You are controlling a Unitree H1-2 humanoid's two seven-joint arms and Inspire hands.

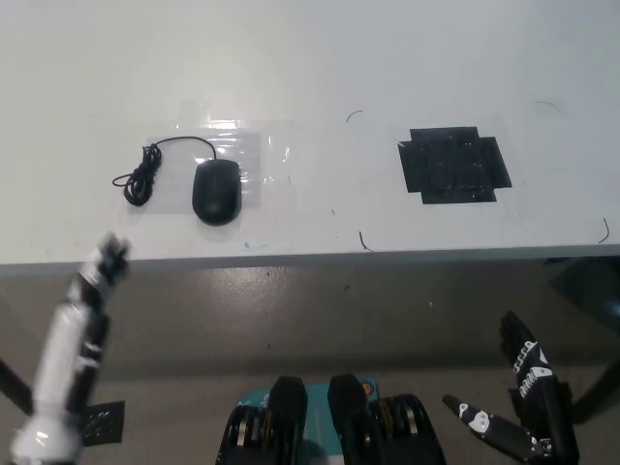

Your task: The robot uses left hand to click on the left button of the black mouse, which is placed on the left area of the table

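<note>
- Head view: we see the black mouse [216, 191] on the left part of the white table [320, 58], near the front edge, lying on a patch of clear tape [254, 155]. Its cable [145, 174] runs off the far end and bunches into a coil to the mouse's left.
- Mouse long axis runs roughly front-to-back w/ a slight tilt; the buttons we judge to be at the far end, where the cable leaves.
- Left hand [108, 257] is below the table edge, nearer the robot & to the left of the mouse, so the mouse lies up and to the right of it. Well apart, no contact yet.
- Left arm points up toward the table, forearm slanted; hand is blurred, so we can't tell if the fingers are spread or closed.
- Right hand [528, 363] rests low at bottom right, far from the mouse, fingers apart, holding nothing.
- Left hand is clearly the nearer one. We judge the next move needs a reach over the edge, then a press on the far-left part of the mouse.
- A black tape patch [453, 166] sits on the table's right side, not involved.
</note>
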